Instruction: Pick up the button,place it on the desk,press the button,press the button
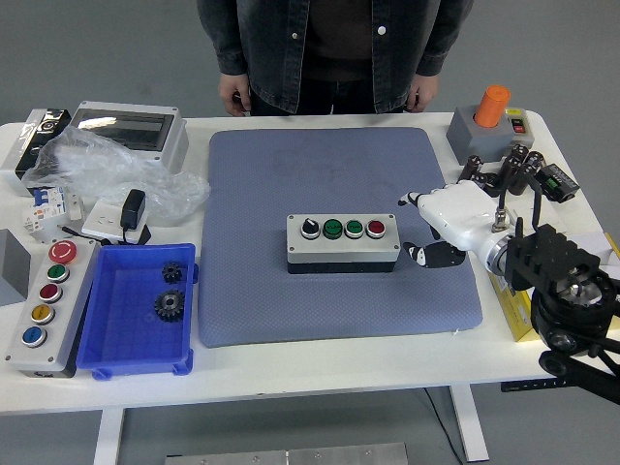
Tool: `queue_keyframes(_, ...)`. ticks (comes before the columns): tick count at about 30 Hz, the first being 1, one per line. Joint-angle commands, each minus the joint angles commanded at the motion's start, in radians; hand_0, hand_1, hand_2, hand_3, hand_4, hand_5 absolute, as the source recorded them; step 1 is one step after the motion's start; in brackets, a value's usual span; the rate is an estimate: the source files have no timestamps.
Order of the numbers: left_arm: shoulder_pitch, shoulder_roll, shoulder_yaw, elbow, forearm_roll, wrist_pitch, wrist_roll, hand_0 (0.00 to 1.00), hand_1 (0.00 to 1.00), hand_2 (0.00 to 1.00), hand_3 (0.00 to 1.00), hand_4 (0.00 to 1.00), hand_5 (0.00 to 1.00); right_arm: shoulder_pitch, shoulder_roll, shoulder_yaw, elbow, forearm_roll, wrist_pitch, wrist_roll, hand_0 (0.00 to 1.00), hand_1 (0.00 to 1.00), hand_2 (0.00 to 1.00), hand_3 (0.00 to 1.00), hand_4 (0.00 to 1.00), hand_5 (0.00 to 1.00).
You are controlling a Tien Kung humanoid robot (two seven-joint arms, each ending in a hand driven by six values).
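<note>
A grey button box (343, 242) with a black selector knob, two green buttons and a red button (376, 228) lies flat in the middle of the blue-grey mat (291, 184). My right hand (438, 221), white with black fingertips, hovers just right of the box, apart from it. Its fingers are relaxed and hold nothing. The thumb (423, 257) points down-left toward the mat. My left arm is out of view.
A second grey box with coloured buttons (46, 303) sits at the left edge, beside a blue tray (136, 358) with two gears. A plastic bag, an enclosure and an adapter lie at the back left. An orange emergency stop (491, 107) stands at the back right. A person stands behind the table, hands at their sides.
</note>
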Motion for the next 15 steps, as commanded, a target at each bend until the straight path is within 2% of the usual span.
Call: queue_keyframes(15,-0.004,0.001,0.001,-0.001,0.001,0.000,-0.003,0.687,0.704,0.632,0.626,0.589,0.373,0.033,0.051,-0.081,-0.008,0.016,-0.014,0.011,0.587,0.473,0.269,0.821,0.348,0.002)
